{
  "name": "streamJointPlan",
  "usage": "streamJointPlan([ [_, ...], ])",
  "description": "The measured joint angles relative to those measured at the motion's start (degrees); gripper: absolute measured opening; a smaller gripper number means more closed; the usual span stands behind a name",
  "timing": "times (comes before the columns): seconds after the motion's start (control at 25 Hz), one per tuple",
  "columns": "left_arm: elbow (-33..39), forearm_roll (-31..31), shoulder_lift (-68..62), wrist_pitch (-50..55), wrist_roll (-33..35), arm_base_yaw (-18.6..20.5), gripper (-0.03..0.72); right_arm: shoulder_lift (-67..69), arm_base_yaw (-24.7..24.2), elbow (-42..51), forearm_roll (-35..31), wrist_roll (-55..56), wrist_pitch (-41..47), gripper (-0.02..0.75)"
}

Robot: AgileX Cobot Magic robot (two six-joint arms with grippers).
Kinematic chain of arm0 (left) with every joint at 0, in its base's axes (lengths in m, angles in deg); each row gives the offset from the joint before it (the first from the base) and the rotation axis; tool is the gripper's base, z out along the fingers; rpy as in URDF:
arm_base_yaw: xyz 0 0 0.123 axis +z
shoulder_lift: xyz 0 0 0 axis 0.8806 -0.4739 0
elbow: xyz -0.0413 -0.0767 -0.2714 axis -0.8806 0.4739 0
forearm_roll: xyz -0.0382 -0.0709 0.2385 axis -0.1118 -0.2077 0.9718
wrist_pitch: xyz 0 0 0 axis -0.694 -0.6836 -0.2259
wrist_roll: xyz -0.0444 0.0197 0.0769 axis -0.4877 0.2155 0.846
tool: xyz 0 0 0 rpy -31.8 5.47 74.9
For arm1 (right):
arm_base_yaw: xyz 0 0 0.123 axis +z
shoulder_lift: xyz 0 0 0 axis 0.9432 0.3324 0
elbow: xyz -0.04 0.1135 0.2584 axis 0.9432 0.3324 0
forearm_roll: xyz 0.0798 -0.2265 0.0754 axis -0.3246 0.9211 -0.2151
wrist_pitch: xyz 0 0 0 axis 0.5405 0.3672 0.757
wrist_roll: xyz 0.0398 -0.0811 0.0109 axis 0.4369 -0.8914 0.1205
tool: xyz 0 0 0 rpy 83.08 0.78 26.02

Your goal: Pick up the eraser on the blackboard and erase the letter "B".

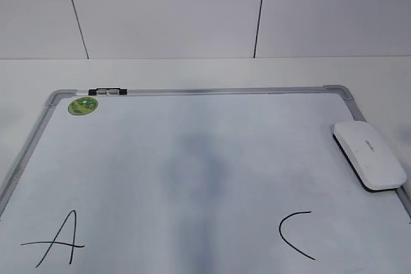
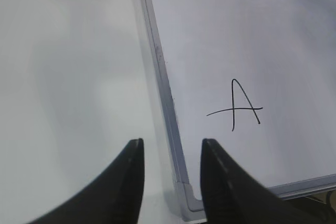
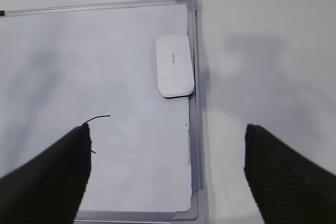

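White eraser (image 1: 368, 154) at whiteboard (image 1: 192, 158) right frame | both hands (image 2: 170, 150) (image 3: 168, 140) open, empty

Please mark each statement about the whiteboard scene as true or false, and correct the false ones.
1. The eraser lies at the whiteboard's right edge. True.
2. The right gripper holds the eraser. False: it is open and empty.
3. A letter "B" shows between the "A" and the "C". False: only a grey smudge is there.
4. The green sticker sits near the far left corner. True.
5. The left gripper is open. True.
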Motion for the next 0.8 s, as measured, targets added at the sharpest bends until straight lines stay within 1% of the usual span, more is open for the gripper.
streamJointPlan([
  [0.16, 3.62, 0.09, 7.91, 0.25, 0.00, 0.00, 0.257, -0.68, 0.00, 0.51, -1.51, 0.00, 0.04, 0.706],
  [0.44, 5.37, 0.22, 17.02, 0.46, 0.00, 0.00, 0.241, -4.32, 0.00, 2.41, -1.37, 0.00, 0.04, 0.706],
  [0.64, 5.37, 0.35, 19.58, 0.56, 0.00, 0.00, 0.239, -8.64, 0.00, 9.98, -1.24, 0.00, 0.13, 0.706],
  [0.8, 5.37, 0.35, 21.05, 0.56, 0.64, 0.00, 0.239, -13.01, 0.00, 15.81, -1.01, -2.38, 0.17, 0.706],
])
